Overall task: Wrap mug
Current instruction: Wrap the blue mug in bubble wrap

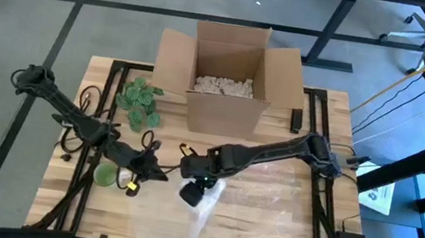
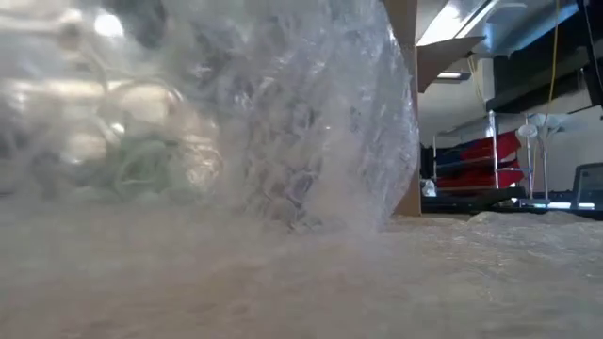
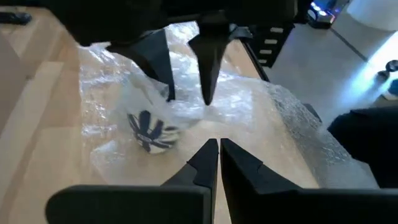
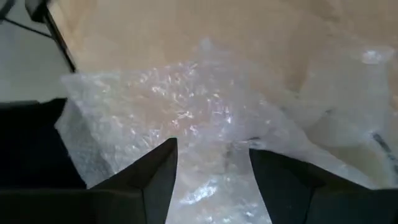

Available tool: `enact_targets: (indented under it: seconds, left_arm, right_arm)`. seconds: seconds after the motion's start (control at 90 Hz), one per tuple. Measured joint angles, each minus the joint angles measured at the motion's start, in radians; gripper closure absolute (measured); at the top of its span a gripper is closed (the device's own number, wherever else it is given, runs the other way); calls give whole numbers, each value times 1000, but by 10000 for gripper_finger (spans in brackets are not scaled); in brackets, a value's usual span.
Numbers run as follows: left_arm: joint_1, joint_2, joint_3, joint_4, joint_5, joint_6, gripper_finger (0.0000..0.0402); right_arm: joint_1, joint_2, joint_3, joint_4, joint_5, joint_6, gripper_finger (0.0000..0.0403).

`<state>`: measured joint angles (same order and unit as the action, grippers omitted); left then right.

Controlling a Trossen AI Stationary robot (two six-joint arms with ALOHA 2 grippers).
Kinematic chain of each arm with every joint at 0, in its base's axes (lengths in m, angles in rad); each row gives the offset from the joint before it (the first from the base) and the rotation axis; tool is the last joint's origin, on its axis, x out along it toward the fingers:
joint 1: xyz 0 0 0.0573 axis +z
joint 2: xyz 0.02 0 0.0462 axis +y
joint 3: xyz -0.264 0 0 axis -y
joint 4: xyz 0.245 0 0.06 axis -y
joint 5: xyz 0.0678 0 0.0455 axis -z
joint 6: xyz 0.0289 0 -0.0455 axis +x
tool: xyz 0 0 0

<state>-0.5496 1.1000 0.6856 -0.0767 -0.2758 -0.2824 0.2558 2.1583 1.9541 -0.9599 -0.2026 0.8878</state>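
At lower left of centre in the high view, the left gripper [image 1: 158, 173] has its fingers pinched together, holding nothing. Just right, the white mug with a blue leaf print [image 3: 151, 129] sits under clear bubble wrap [image 1: 267, 204]. The right gripper [image 1: 196, 194], fingers spread, straddles the wrap; the loose sheet could slide off.

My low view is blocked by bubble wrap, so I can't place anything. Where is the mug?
Observer: The left wrist view shows the mug, white with a blue pattern, under the bubble wrap.
Operator: Is the right gripper on it?
Observer: The right gripper is open, its fingers astride a raised fold of wrap.
Operator: And the left?
Observer: The left gripper is shut, holds nothing, and points at the mug from just short of it.
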Motion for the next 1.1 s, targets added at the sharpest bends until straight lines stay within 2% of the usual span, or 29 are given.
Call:
enact_targets:
  seconds: [0.156,0.422,0.667,0.778,0.989,1.1]
  left_arm:
    - [-61,0,-1,-4,-76,-7,402]
    - [-125,1,-1,-16,-139,-34,402]
    - [-134,1,-1,-22,-153,-61,402]
    - [-134,1,-1,-18,-156,-63,402]
    - [-133,-3,-1,-24,-172,-61,402]
    - [-133,-19,-1,-100,-172,-101,402]
  right_arm:
    - [0,36,0,-24,9,38,215]
    - [0,79,5,-47,44,47,215]
    - [-3,157,7,-30,-63,-4,215]
    - [0,145,21,-51,7,-24,215]
    - [-1,131,137,-143,134,-76,215]
    - [-2,130,189,-204,181,-99,215]
